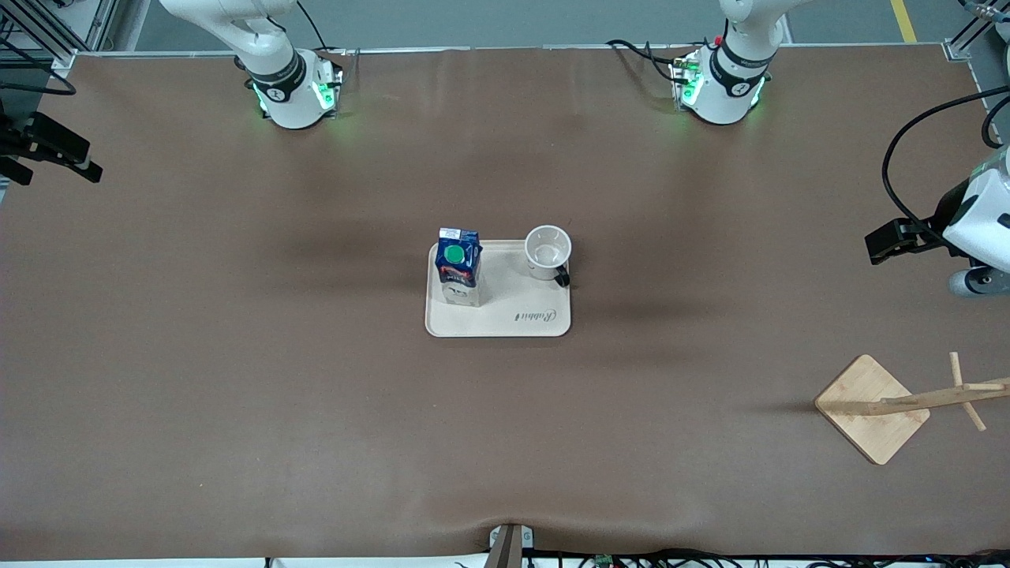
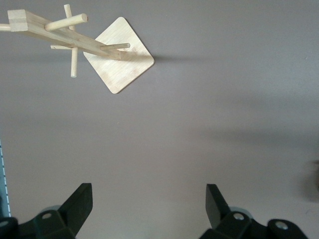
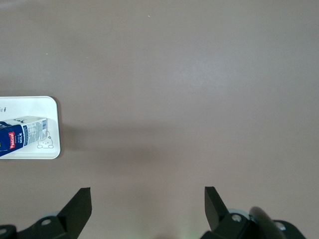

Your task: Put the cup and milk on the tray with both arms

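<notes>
Cream tray [image 1: 505, 319]: milk [image 1: 459, 267], cup [image 1: 548, 252] aboard | left tool [image 2: 147, 204], right tool [image 3: 148, 206] spread, seemingly well apart

I see the cream tray [image 1: 505, 319] lying flat at mid-desk. The dark blue milk [image 1: 459, 267] carton, green cap up, stands upright on the tray's end toward the right arm. The white cup [image 1: 548, 251] sits upright, mouth open, on the corner toward the left arm.
</notes>
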You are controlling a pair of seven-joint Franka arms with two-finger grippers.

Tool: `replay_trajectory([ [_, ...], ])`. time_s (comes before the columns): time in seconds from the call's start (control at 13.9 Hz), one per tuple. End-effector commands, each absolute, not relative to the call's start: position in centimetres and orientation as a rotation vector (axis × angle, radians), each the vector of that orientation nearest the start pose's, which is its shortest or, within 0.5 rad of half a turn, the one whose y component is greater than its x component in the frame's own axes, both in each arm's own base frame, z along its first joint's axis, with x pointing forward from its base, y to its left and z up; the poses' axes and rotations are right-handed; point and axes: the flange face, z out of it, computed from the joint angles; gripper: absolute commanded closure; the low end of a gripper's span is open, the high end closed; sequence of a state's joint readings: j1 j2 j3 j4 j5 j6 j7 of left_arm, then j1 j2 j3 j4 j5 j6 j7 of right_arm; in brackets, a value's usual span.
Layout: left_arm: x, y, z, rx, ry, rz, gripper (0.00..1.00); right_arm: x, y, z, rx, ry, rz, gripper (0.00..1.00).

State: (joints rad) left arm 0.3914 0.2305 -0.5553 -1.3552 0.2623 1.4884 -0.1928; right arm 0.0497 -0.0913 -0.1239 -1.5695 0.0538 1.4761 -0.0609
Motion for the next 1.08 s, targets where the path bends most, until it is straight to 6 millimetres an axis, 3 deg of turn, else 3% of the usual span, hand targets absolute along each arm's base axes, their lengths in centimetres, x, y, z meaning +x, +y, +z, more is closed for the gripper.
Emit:
replay_trajectory([
  [0.0, 59.83, -3.15, 60.83, -2.99, -0.085, 0.06, 0.0, 51.69, -4.1, 66.97, -3.083, 0.013, -0.001, 0.0],
  [1.01, 59.95, -3.42, 61.09, -2.996, -0.062, 0.051, 0.0, 51.64, -4.42, 67.54, -3.111, 0.019, -0.012, 0.0],
])
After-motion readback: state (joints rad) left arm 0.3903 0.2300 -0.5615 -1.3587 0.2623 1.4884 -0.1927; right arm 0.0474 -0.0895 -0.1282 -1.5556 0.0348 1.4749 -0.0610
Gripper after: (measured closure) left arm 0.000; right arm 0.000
